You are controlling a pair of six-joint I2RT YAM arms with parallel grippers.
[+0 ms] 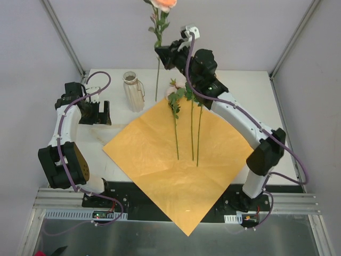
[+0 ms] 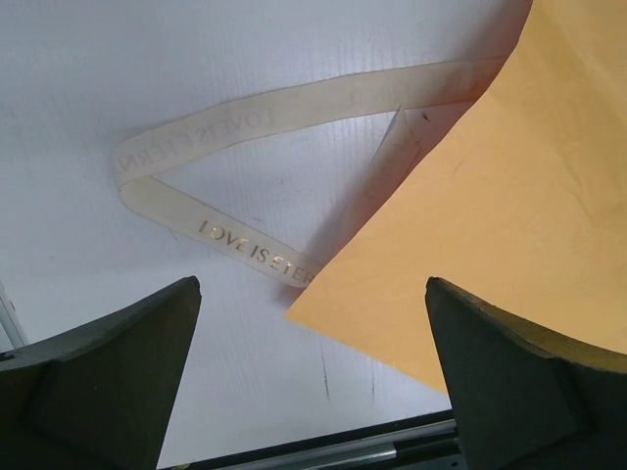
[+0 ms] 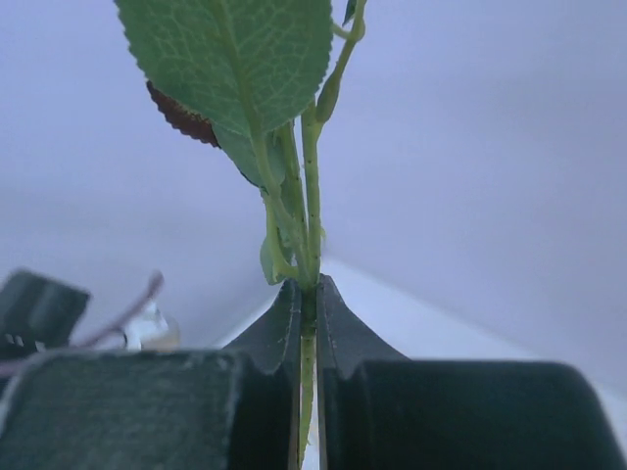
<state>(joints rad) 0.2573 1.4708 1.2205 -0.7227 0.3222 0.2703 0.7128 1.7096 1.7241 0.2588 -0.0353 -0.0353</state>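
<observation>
While the right gripper (image 3: 309, 294) clamps a rose stem (image 3: 312, 176), the left gripper (image 2: 312, 286) hangs spread apart above a ribbon (image 2: 245, 119).

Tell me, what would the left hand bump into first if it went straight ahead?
Probably the corner of the orange paper, lying over the ribbon on the white table. The left hand is open and aimed down right there, though depth is hard to judge.
</observation>
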